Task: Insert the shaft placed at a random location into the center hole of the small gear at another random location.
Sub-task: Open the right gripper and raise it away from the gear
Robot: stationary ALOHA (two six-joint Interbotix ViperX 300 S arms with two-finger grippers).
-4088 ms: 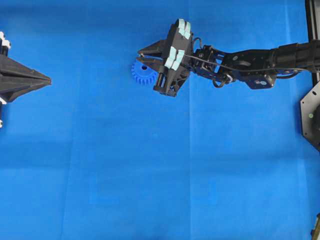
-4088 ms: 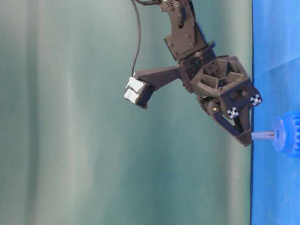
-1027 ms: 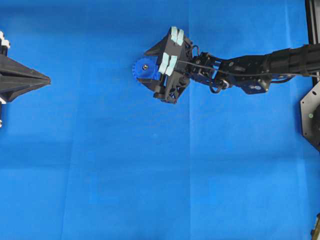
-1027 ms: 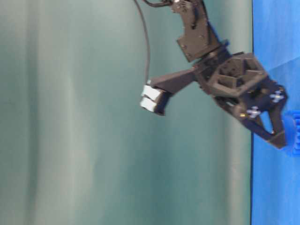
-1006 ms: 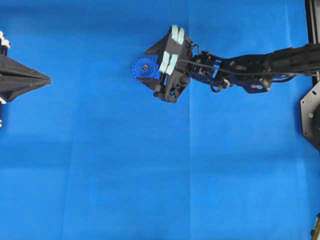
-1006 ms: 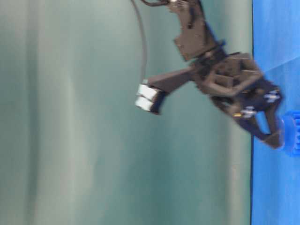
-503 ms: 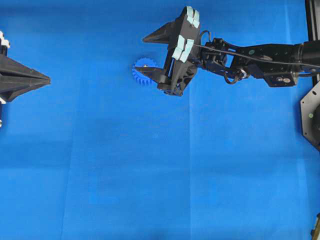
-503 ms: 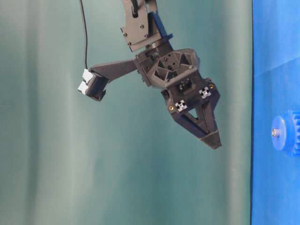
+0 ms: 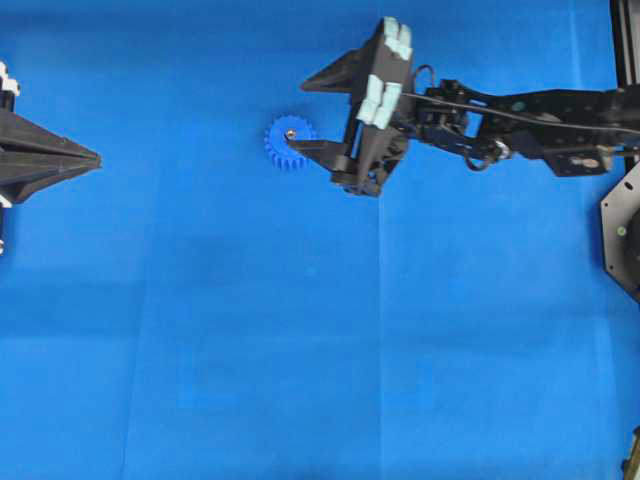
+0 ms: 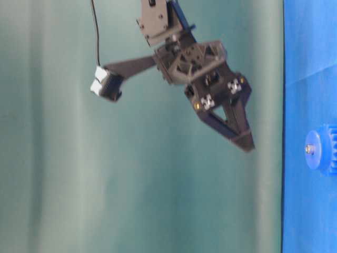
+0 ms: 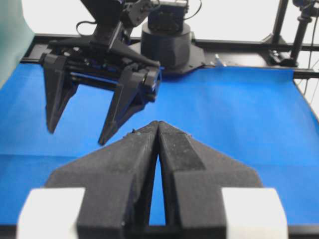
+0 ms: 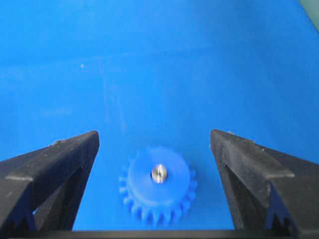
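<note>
Seated shaft (image 12: 159,173) flush in small gear (image 12: 157,185) on tabletop (image 9: 300,330), right end effector (image 12: 154,164) wide open, empty, above; left end effector (image 11: 158,130) closed; light, rigid, likely slippery, best pinched across the toothed rim.

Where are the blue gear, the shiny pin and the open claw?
small gear (image 12: 157,188): right wrist view, on its blue hub.
shaft (image 12: 158,173): right wrist view, on its shiny round end.
right gripper (image 11: 79,133): left wrist view, midway between its fingertips.

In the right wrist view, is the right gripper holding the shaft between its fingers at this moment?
No, the right gripper stands wide open and empty, while the shaft sits in the center hole of the small gear between and apart from its fingers.
</note>
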